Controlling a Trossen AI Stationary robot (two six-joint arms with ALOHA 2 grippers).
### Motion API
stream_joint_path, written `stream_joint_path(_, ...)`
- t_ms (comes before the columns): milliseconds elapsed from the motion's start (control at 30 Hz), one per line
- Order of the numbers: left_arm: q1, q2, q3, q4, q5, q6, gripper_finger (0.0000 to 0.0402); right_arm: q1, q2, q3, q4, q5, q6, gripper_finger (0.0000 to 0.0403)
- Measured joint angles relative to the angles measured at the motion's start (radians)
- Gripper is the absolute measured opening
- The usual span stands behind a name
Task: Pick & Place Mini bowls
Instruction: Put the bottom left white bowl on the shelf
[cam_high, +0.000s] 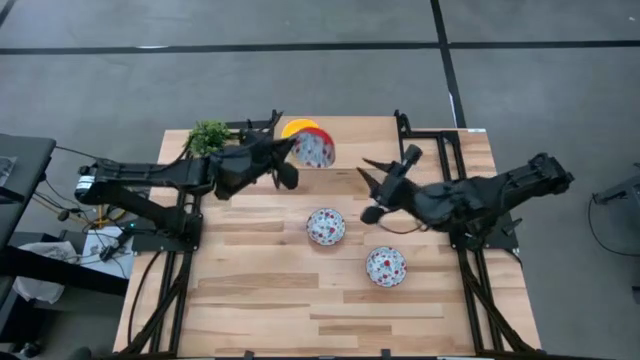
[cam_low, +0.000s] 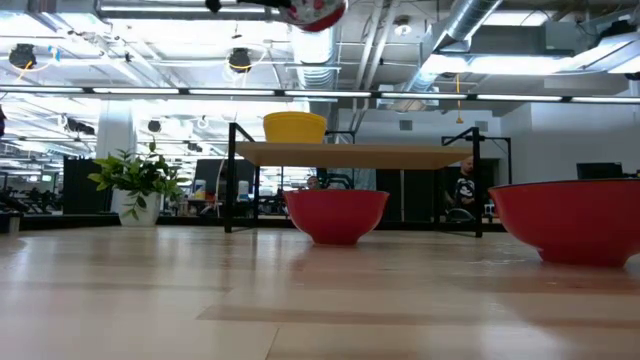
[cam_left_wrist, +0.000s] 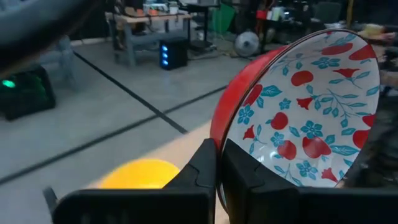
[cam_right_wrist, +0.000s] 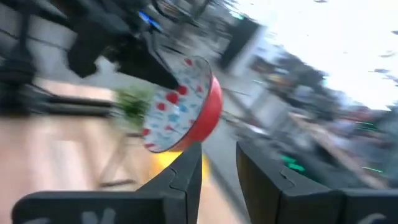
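Left tool (cam_high: 292, 150) is up off the worktop (cam_high: 260, 290) at the far edge, clenched on the rim of a floral bowl (cam_high: 316, 150); its fingers (cam_left_wrist: 211, 165) pinch the rim, one inside, one outside, bowl tipped on its side with the patterned inside facing the wrist camera. From table height that bowl (cam_low: 316, 12) shows only at the very top, well above the wood. Directly under and behind it sits a yellow bowl (cam_high: 298, 128) at the far edge, partly covered by the held one from above; low view shows the yellow bowl (cam_low: 294, 127) on a raised spot beyond the other 2. 2 more floral bowls rest upright on the worktop: 1 near the middle (cam_high: 326, 226), 1 nearer the front and right (cam_high: 386, 266), well apart from each other; both red outside in the low view (cam_low: 336, 215) (cam_low: 570, 220). Right tool (cam_high: 383, 176) hangs above the worktop right of centre, near the middle bowl but not touching, fingers (cam_right_wrist: 186, 171) nearly shut, nothing between them; its camera looks at the held bowl (cam_right_wrist: 180, 112). Small green plant (cam_high: 209, 136) at the far left corner, beside the left arm.
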Motion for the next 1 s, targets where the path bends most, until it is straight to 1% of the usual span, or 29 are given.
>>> stream_joint_path(167,0.035,0.079,0.081,-0.001,-0.002,0.090,0.0005,-0.011,0.134,0.097,0.002,0.215,-0.074,0.0090)
stream_joint_path(233,0.037,0.098,0.103,0.003,-0.001,0.110,0.0005,-0.011,0.170,0.130,0.002,0.273,-0.078,0.0091)
stream_joint_path(433,0.036,0.109,0.113,0.036,0.000,0.175,0.0005,-0.015,0.213,0.180,0.000,0.258,-0.070,0.0104)
stream_joint_path(567,0.036,0.109,0.113,0.041,0.001,0.179,0.0005,-0.015,0.201,0.184,0.006,0.174,-0.018,0.0112)
stream_joint_path(767,0.034,0.109,0.113,0.045,0.023,0.197,0.0005,-0.041,0.201,0.184,0.003,0.137,-0.001,0.0112)
stream_joint_path(1000,0.018,0.107,0.113,0.050,0.023,0.197,0.0006,-0.082,0.207,0.184,0.003,0.139,0.009,0.0112)
